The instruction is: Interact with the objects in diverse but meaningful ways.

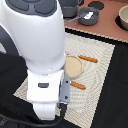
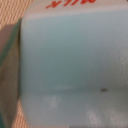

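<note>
Pale blue milk block (image 2: 75, 60) fills the wrist view, near the tan plate (image 1: 75, 66). The gripper is hidden; its opening cannot be told. Next comes a careful move.

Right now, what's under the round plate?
The tan plate sits on a pale striped mat. The big white robot arm hides the plate's side and the mat beyond.

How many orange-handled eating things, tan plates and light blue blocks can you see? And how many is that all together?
orange-handled cutlery pieces: 2
tan plate: 1
pale blue block: 1
Total: 4
</note>
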{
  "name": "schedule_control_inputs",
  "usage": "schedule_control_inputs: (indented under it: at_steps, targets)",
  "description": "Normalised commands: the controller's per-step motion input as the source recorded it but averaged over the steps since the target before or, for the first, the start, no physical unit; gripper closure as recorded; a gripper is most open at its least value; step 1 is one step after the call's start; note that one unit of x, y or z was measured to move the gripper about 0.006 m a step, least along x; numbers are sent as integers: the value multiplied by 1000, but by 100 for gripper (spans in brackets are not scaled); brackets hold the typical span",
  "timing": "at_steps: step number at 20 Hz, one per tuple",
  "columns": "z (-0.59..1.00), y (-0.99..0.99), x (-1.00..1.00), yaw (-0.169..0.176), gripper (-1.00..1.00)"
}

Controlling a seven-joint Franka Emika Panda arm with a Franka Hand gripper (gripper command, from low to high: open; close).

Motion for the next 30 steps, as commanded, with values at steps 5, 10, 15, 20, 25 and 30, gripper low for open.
schedule_control_inputs:
  at_steps: [5,10,15,20,25,30]
  targets:
    - [648,229,222,0,-100]
    - [885,187,-179,0,-100]
    - [414,210,-568,-9,-100]
    - [-31,290,-526,2,-100]
    - [-274,309,-681,-10,-100]
    - [-274,248,-602,-41,-100]
